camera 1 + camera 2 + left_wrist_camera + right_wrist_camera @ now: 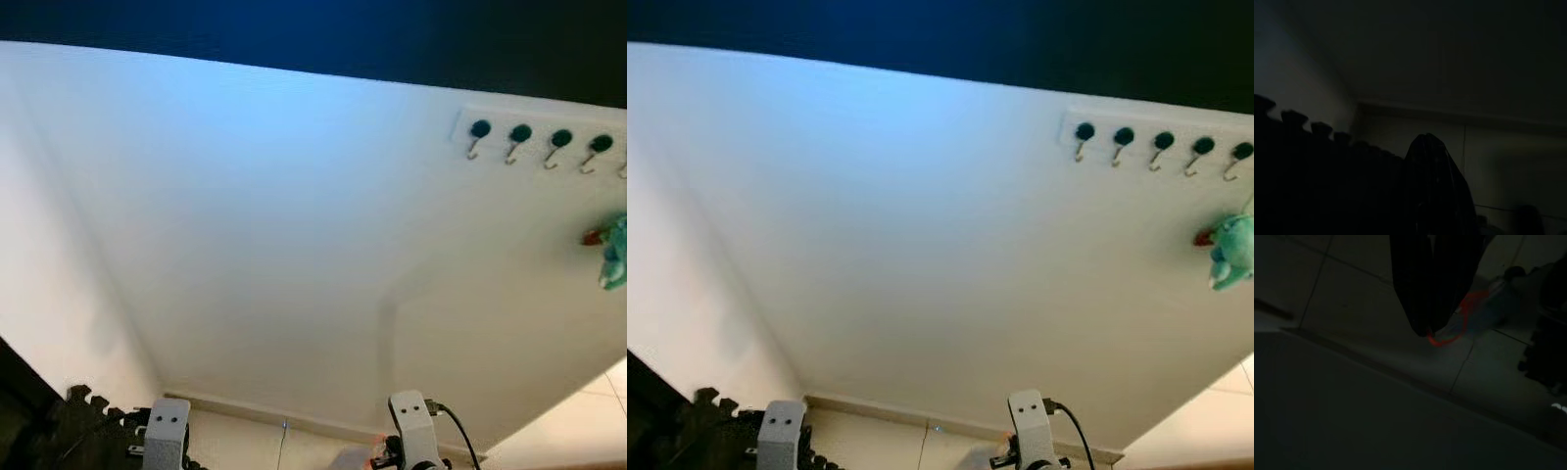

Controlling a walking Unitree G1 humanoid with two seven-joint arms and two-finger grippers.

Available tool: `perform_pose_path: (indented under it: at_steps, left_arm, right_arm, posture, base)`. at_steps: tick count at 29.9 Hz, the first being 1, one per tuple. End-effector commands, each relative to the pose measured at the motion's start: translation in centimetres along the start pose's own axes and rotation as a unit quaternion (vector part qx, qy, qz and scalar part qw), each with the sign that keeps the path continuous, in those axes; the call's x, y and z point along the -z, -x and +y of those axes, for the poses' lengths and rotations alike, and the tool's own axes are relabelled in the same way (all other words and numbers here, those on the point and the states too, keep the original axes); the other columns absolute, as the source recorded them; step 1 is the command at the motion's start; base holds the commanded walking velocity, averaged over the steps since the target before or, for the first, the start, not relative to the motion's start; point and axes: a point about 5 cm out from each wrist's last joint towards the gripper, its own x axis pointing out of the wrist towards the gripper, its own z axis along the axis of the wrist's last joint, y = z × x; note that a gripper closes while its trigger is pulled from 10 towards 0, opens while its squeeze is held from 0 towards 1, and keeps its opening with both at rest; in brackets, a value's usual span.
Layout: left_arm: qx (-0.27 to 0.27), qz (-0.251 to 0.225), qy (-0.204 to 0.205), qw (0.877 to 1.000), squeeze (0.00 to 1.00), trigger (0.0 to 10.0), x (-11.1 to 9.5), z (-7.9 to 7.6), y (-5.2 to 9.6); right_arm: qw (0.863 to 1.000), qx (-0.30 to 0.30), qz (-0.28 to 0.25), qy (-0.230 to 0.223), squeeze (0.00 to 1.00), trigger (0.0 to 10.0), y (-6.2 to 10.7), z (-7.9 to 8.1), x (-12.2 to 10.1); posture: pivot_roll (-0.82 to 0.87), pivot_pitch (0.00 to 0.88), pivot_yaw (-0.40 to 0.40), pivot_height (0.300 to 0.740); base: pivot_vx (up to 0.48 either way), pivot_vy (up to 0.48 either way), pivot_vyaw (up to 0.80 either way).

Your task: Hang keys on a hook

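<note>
White wall [921,245], hook rack [1161,139] at right edge, teal keychain toy [1232,250] hanging below

Wall [255,225] smooth matt white paint. Hooks [1122,145] thin shiny metal with dark round plastic-looking caps. Hanging teal toy [1232,252] soft plush. Floor tiles [1215,431] pale, slightly glossy. Dark foam mat [73,426], matt.

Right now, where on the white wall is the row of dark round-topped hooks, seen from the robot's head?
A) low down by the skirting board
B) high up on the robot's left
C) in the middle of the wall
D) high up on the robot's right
D: the row of dark round-topped metal hooks runs along the upper right of the white wall, with a teal soft toy hanging just below its right end.
</note>
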Motion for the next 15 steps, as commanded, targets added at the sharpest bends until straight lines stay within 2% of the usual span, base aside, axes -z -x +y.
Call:
perform_pose_path:
  at_steps: [1,8,11,15]
  left_arm:
    - [0.010,-0.002,-0.007,1.000,0.00,10.0,-0.03,-0.25,0.02]
    - [0.007,-0.004,-0.001,1.000,0.00,10.0,-0.03,-0.19,0.06]
    - [-0.014,0.005,0.014,1.000,0.00,10.0,0.09,0.24,0.00]
    - [-0.011,-0.001,0.005,1.000,0.00,10.0,-0.01,0.25,0.02]
  right_arm:
    - [1.000,0.010,0.005,-0.001,0.00,10.0,0.22,-0.60,0.39]
    - [1.000,0.011,0.005,-0.002,0.00,10.0,0.24,-0.61,0.44]
    - [1.000,0.010,0.005,-0.002,0.00,10.0,0.24,-0.60,0.44]
    - [1.000,0.010,0.005,-0.002,0.00,10.0,0.24,-0.59,0.43]
  posture:
    - [0.08,0.060,-0.044,0.740]
    - [0.08,0.061,-0.044,0.740]
    - [0.08,0.063,-0.045,0.740]
    - [0.08,0.065,-0.045,0.740]
  base:
    - [0.000,-0.480,0.00]
    - [0.000,-0.480,0.00]
    - [0.000,0.000,0.00]
    - [0.000,0.000,0.00]
